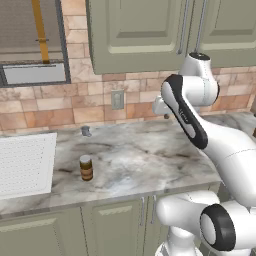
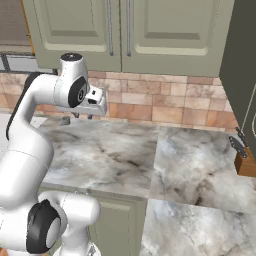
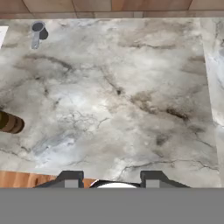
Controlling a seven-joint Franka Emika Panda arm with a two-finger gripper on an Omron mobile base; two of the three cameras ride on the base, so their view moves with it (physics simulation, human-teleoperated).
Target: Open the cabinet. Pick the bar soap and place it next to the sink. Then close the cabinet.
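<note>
The sage-green wall cabinet (image 1: pixel 140 35) (image 2: pixel 165 35) hangs over the counter with both doors shut, its two long silver handles (image 1: pixel 184 25) (image 2: pixel 110 27) side by side. The bar soap is out of view. The white gridded sink (image 1: pixel 25 162) is set into the counter at the left. My gripper (image 1: pixel 166 116) (image 2: pixel 82 116) (image 3: pixel 111 177) hangs below the cabinet, pointing down at bare marble. Its fingertips stand apart with nothing between them.
A brown jar (image 1: pixel 86 167) (image 3: pixel 9 122) stands on the marble counter (image 1: pixel 145 160) right of the sink. A small grey fitting (image 1: pixel 86 131) (image 3: pixel 38 33) sits by the brick wall. A knife block (image 2: pixel 245 160) stands at the far right under a dark tall cabinet (image 2: pixel 240 65).
</note>
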